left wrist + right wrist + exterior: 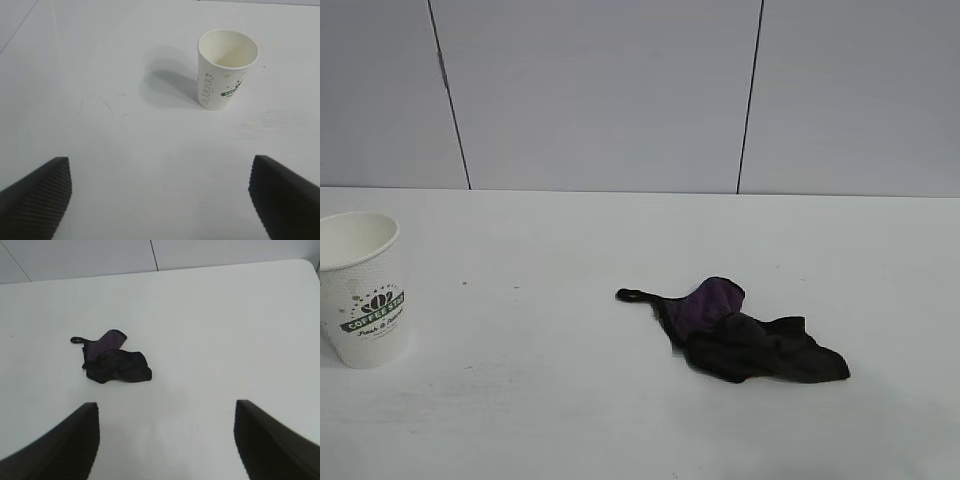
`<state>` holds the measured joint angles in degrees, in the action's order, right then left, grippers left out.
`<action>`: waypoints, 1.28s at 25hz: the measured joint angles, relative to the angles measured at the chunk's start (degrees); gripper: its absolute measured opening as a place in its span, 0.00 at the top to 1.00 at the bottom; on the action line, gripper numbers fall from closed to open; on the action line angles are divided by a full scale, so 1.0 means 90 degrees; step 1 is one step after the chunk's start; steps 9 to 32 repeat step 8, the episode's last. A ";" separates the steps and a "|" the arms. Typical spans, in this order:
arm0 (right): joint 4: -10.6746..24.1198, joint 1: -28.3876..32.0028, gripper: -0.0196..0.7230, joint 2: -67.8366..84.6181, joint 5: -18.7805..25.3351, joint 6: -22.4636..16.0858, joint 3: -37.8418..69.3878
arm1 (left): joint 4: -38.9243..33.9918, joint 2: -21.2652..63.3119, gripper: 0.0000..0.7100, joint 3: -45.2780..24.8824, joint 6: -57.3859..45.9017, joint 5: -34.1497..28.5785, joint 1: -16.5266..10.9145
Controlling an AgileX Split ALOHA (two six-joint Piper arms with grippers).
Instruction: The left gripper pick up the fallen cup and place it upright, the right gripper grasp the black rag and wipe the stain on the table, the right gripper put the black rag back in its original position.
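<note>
Black rag (735, 335) crumpled on table (540, 400), cup (365, 290) upright, both end effectors spread, empty.

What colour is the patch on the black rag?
Purple, on the crumpled soft black rag; clearest in the exterior view.

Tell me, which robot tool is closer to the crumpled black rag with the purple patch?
Right. The right tool faces the crumpled black rag with the purple patch, apart from it. The left tool faces the upright white paper cup, with no rag in its view.
</note>
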<state>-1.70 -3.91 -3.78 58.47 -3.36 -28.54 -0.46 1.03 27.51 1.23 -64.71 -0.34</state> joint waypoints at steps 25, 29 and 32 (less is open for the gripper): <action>0.0056 0.0000 0.28 0.0000 -0.0098 0.0000 0.0017 | 0.0000 0.0000 0.02 0.0000 0.0000 0.0000 0.0000; 0.0056 0.0000 0.28 0.0000 -0.0098 0.0000 0.0017 | 0.0000 0.0000 0.02 0.0000 0.0000 0.0000 0.0000; 0.0056 0.0000 0.28 0.0000 -0.0098 0.0000 0.0017 | 0.0000 0.0000 0.02 0.0000 0.0000 0.0000 0.0000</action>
